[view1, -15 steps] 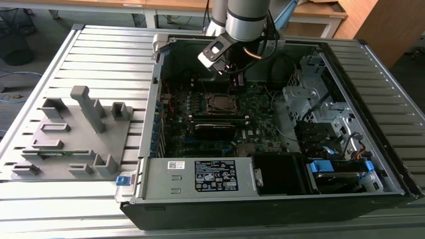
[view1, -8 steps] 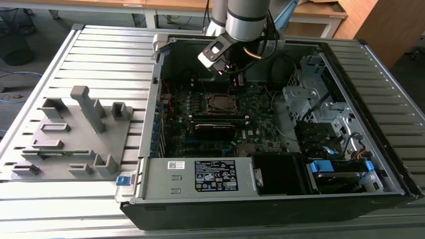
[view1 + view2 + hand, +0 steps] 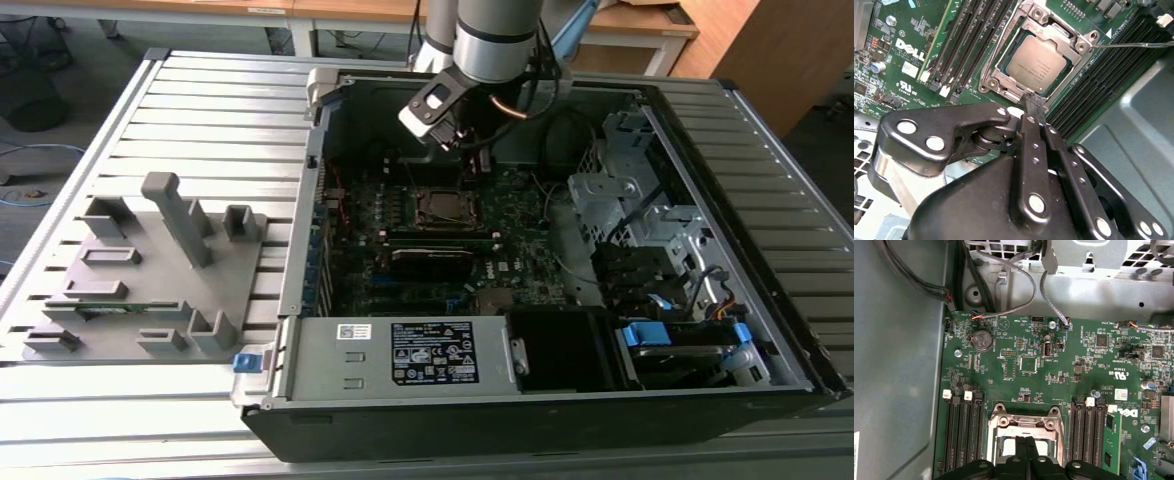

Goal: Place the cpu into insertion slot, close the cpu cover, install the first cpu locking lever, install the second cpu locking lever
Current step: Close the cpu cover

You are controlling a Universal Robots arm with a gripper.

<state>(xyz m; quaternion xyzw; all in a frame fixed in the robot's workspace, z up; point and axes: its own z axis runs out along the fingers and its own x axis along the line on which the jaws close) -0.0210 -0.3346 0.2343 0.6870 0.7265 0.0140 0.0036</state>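
The cpu (image 3: 1035, 64), grey-brown and square, lies flat in the insertion slot (image 3: 441, 205) on the green motherboard. The silvery cpu cover (image 3: 1051, 31) is down over it, framing the chip through its window; in the first wrist view the cover (image 3: 1024, 424) also lies flat. A thin silvery lever rod (image 3: 1134, 44) runs out from one socket corner across the memory slots. My gripper (image 3: 1033, 102) hangs just above the socket's edge, fingers shut with nothing between them. In the exterior view my gripper (image 3: 461, 140) is inside the open case, over the socket.
Black memory slots (image 3: 1094, 85) flank the socket on both sides. The case's grey metal wall (image 3: 899, 365) is close by, with cables (image 3: 1024, 280) near the board's edge. In the exterior view a drive cage (image 3: 627, 200), a power supply (image 3: 427, 350) and a grey fixture (image 3: 147, 270) outside the case.
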